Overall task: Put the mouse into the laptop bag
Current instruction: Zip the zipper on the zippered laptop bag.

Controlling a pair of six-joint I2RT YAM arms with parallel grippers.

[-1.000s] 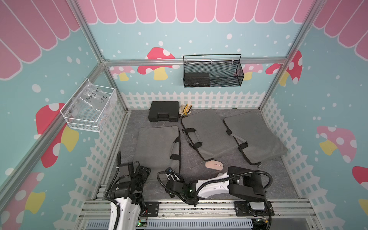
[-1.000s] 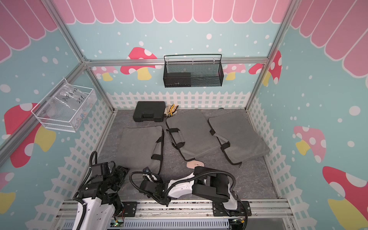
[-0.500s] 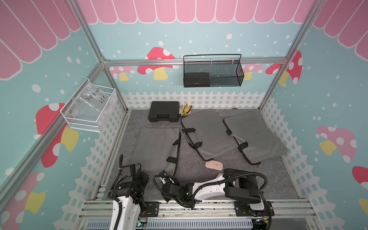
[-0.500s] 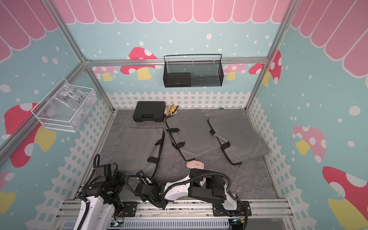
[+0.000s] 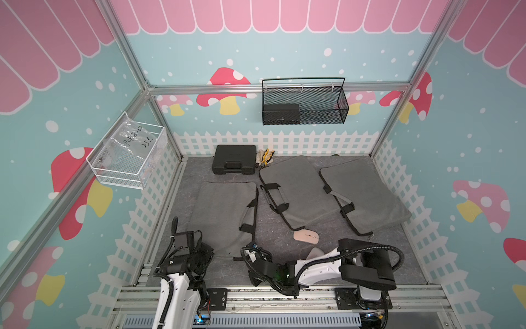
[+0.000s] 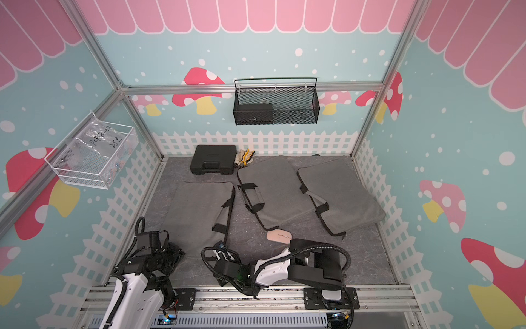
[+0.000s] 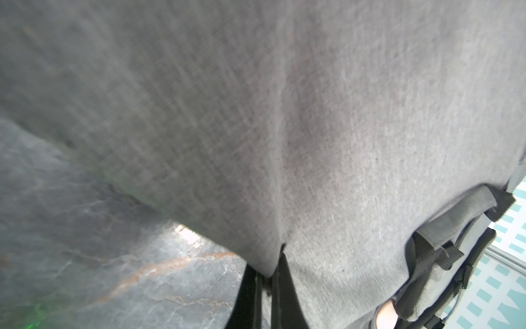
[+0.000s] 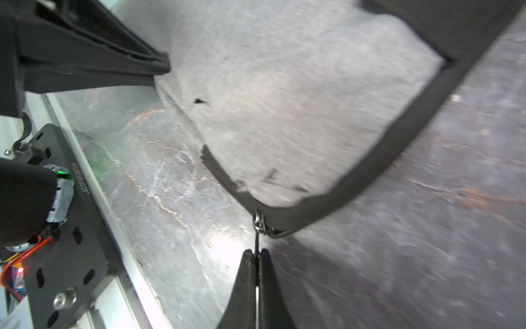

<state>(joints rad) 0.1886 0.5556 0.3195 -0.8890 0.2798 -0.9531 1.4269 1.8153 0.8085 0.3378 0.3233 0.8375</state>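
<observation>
Overhead view of a dark tabletop (image 5: 392, 256) enclosed by mushroom-patterned walls. Three flat grey bags lie on it: the near laptop bag (image 5: 222, 210) at left, then a middle bag (image 5: 296, 188) and a right bag (image 5: 367, 196) side by side. A pale pink mouse (image 5: 306, 236) lies just beside the middle bag's near corner. The left tool (image 5: 210, 254) and right tool (image 5: 250, 252) sit at the near laptop bag's front edge. A black case (image 5: 234, 163) and gloves (image 5: 265, 156) rest by the back wall.

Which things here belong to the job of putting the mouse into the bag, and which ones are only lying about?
Job: mouse; nearest laptop bag; its zipper pull, pinched by the right gripper; left gripper, pinching that bag's edge.
Lying about: middle bag; right-hand bag; black case; gloves; black wire basket; white wire basket.
</observation>
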